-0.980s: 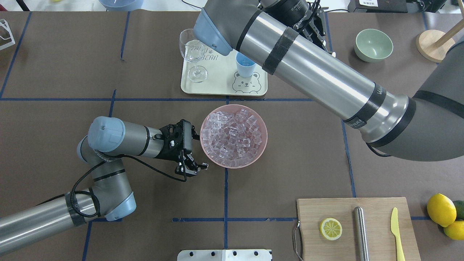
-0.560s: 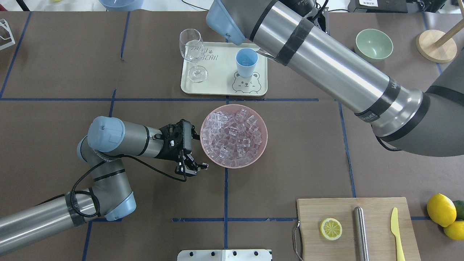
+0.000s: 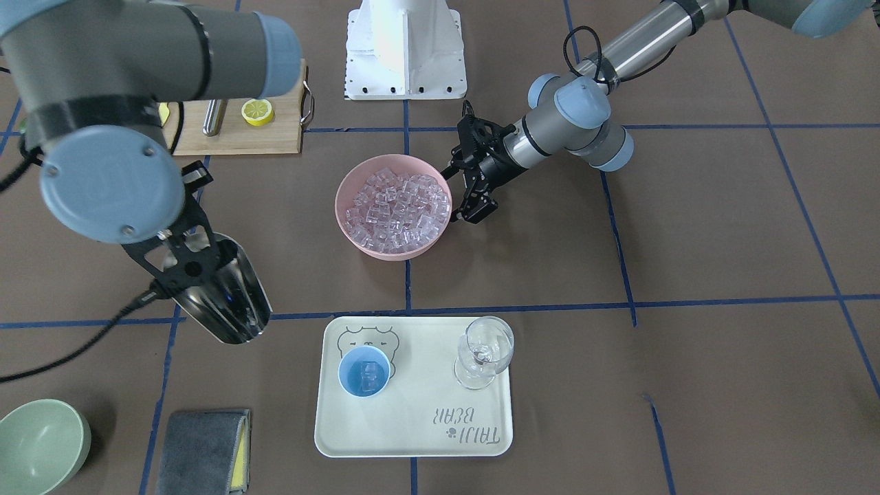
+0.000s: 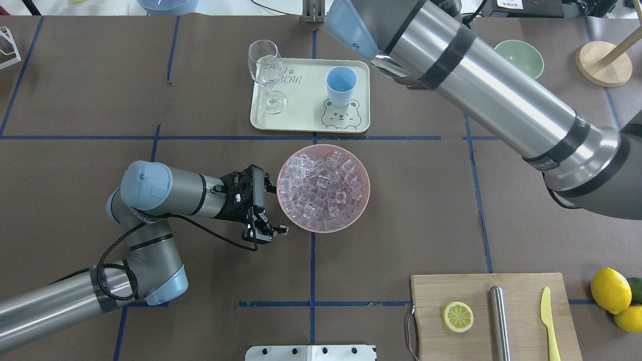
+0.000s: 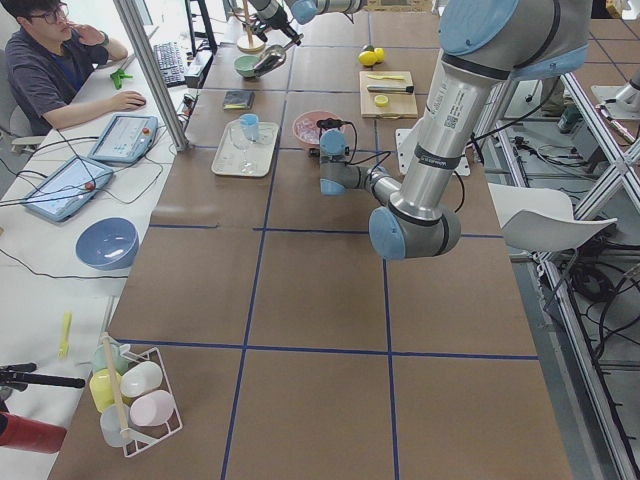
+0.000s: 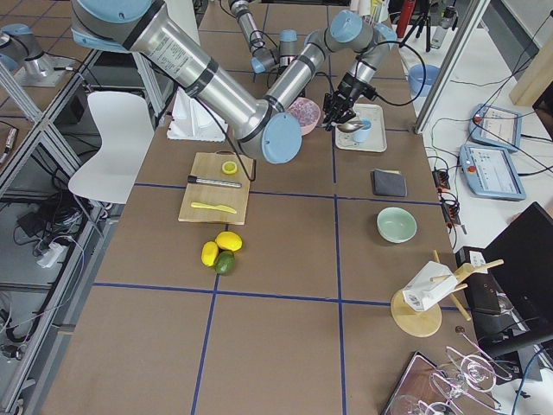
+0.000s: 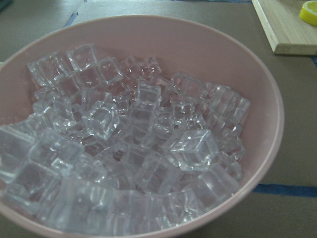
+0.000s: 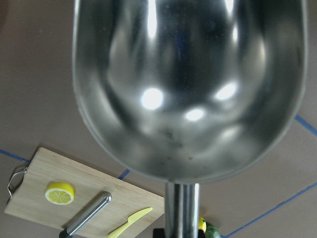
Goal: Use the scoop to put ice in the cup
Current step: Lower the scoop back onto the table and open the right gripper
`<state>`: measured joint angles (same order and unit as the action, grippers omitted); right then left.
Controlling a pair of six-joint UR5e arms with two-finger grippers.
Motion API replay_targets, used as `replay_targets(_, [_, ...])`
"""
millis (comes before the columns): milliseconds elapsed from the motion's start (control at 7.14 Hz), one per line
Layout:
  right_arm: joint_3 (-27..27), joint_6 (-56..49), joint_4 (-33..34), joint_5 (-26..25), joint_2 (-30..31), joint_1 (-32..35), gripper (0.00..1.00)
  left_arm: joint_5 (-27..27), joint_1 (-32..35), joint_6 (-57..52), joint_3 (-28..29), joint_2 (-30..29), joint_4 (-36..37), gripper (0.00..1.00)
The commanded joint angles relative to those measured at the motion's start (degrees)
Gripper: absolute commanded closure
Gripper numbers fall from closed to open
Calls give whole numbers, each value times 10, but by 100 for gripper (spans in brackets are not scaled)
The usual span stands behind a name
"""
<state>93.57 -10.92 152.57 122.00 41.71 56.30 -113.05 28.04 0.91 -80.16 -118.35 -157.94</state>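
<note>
Right tool (image 3: 184, 265) pinches the steel scoop (image 3: 230, 302) by its handle. The trough hangs empty above the desk, its mouth tipped toward 5 o'clock in the front-facing view. Some ice (image 3: 369, 375) sits in the light-blue cup (image 3: 342, 364) on the cream tray (image 3: 412, 426), at about 4 o'clock from the scoop and well apart. The heaped pink bowl (image 3: 342, 206) lies at 2 o'clock. Left tool (image 3: 474, 206) sits just beside that bowl's rim, spread open. Another load would mean swinging the right arm bowlward.
</note>
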Motion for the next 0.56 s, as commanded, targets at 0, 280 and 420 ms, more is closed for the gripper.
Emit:
replay_targets(0, [210,127,-16,38,176,2,100,-1,0,1,0,0,-1,0])
replay_targets(280, [243,182,-91,83,282,-8,100,-1,0,1,0,0,-2,0])
replay_targets(420, [250,240,-187,86,343,-21,100,-1,0,1,0,0,-2,0])
